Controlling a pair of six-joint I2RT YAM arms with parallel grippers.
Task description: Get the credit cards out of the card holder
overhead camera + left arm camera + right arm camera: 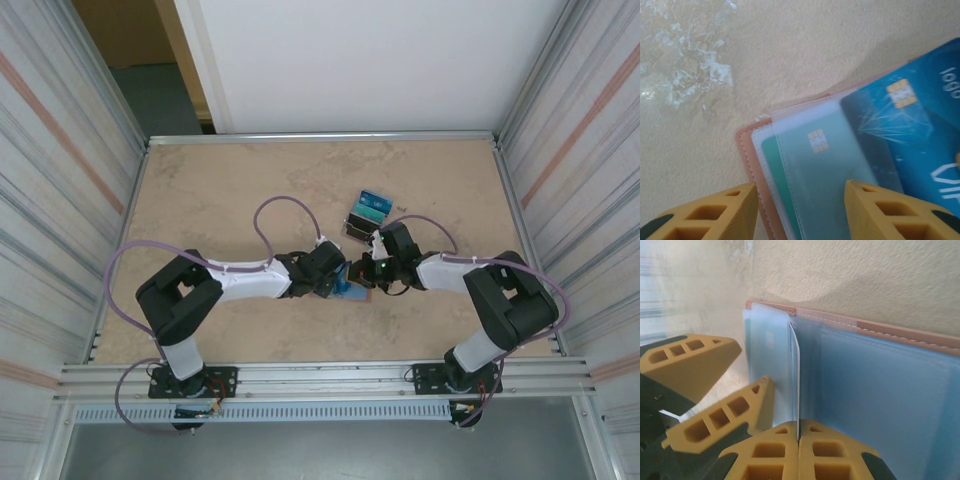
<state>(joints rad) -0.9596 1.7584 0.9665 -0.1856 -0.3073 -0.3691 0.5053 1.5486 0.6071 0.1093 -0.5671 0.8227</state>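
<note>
Card holder (890, 332): open flat on tabletop (865, 275), between my arms.
Right jaws: clenched on credit card (794, 375), held edge-on, with its long axis running straight ahead into the sleeve.
Left jaws: released, straddling the holder's edge.

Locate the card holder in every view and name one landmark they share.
Top external: card holder at centre, just right of the left gripper.
Left wrist: lower right, pink edge leftmost.
Right wrist: right half, pink edge on top.
Shared landmark: left gripper, bottom of left wrist, left of right wrist.
</note>
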